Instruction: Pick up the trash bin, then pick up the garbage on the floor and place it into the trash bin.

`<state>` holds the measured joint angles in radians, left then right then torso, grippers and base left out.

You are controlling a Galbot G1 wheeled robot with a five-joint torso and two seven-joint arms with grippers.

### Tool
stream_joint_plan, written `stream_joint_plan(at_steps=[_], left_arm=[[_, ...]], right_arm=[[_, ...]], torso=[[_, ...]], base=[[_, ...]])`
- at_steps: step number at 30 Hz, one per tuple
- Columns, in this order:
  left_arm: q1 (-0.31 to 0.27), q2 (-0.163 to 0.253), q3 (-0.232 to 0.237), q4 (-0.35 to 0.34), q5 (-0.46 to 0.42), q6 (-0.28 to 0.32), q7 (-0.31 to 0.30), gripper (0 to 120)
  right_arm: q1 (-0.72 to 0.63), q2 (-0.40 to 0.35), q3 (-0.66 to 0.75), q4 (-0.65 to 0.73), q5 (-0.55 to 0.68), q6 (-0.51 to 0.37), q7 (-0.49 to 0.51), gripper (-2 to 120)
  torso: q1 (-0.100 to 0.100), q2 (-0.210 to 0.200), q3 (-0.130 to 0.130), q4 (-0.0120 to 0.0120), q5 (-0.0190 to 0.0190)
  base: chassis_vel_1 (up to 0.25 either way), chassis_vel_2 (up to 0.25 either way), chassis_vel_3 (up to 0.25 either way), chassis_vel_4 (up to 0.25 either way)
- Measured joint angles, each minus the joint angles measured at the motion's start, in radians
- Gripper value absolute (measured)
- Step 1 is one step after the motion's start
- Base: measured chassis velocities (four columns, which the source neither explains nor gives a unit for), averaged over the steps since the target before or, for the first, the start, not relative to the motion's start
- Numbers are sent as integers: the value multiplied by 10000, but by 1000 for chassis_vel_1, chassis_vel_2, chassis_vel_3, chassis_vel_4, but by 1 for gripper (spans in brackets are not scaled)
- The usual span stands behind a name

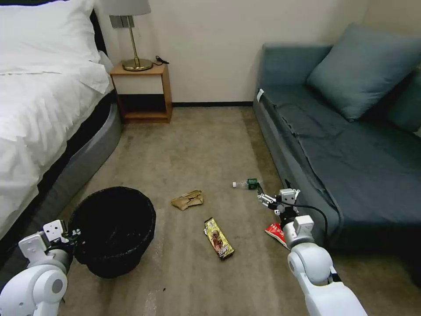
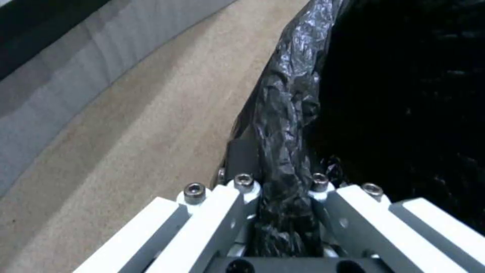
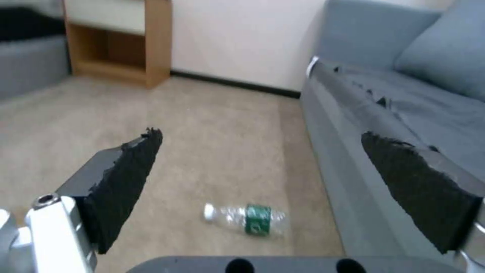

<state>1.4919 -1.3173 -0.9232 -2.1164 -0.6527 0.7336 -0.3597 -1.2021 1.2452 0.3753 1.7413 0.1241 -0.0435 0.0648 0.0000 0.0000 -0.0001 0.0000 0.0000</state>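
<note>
Left gripper (image 2: 283,197) clamped on the near rim of the bin (image 1: 115,230), bag plastic pinched between its fingers; bin base seems just off the carpet, hard to be sure. Bin sits beside the bed (image 1: 39,109). Right gripper (image 3: 263,178) wide open, holding nothing, low over the carpet by the sofa (image 1: 342,145), bottle (image 3: 247,219) lying just ahead of it. Red wrapper (image 1: 276,232) partly under the right arm. Bar wrapper (image 1: 218,238) and paper bag (image 1: 187,199) lie mid-floor between bin and arm
</note>
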Motion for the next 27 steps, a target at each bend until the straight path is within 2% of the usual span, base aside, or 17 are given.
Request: stream_joint_plan(at_steps=[3, 5, 8, 9, 12, 15, 18, 27], left_arm=[[12, -33, 47, 124, 52, -37, 24, 4], [19, -48, 48, 145, 78, -44, 24, 4], [178, -219, 57, 180, 294, -65, 27, 4], [178, -219, 57, 180, 294, -65, 27, 4], [362, -375, 73, 135, 503, -80, 28, 4], [450, -504, 70, 81, 625, -100, 27, 4], [599, -656, 76, -46, 772, -128, 28, 4], [806, -753, -7, -162, 854, -212, 30, 4]], right_arm=[[658, -737, -462, -1359, -233, 92, -508, 100], [781, -898, -568, -1647, -305, 120, -620, 100], [1875, -1948, -1516, -3892, -1057, 847, -1658, 100], [1875, -1948, -1516, -3892, -1057, 847, -1658, 100], [2677, -2350, -2273, -5773, -1682, 1608, -2517, 100], [3092, -2416, -2583, -6770, -2083, 1943, -2852, 100], [3833, -2260, -2765, -8154, -2903, 2485, -3288, 100], [4672, -1936, -2694, -9590, -3662, 2959, -3359, 100]], torso=[[0, 0, 0, 1, 2], [0, 0, 0, 0, 1], [0, 0, 0, 0, 1], [0, 0, 0, 0, 1], [0, -1, 2, 0, 9], [0, 0, 1, 0, -3], [0, 0, 1, -3, 4], [0, -1, 1, 2, 0]], base=[[0, 0, 0, 0], [0, 0, 0, 0], [0, 0, 0, 0], [0, 0, 0, 0], [0, 0, 0, 0], [0, 0, 0, 0], [0, 0, 0, 0], [0, 0, 0, 0]])
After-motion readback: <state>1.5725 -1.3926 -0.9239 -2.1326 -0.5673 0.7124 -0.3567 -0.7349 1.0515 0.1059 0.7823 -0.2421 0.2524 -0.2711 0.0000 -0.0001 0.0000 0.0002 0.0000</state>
